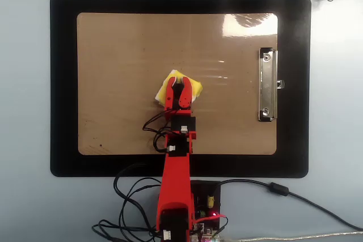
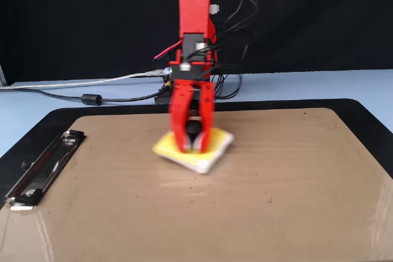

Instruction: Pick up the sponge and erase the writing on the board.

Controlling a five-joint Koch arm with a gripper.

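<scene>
The yellow sponge (image 1: 191, 86) (image 2: 164, 146) rests flat on the tan board (image 1: 125, 43) (image 2: 295, 194), near its middle. My red gripper (image 1: 178, 85) (image 2: 193, 149) presses down on it, its two fingers shut on the sponge's black knob. In the fixed view the arm comes down from the back and stands almost upright over the sponge. No writing shows on the board; only a few tiny dark specks are visible. The silver clip (image 1: 267, 84) (image 2: 43, 167) lies at the board's right edge in the overhead view and at its left in the fixed view.
A black mat (image 1: 62, 83) (image 2: 37, 124) surrounds the board. The arm's base with its electronics and tangled cables (image 1: 198, 208) (image 2: 178, 84) sits just off the mat's near edge. A grey cable (image 2: 73, 96) runs off to the left in the fixed view.
</scene>
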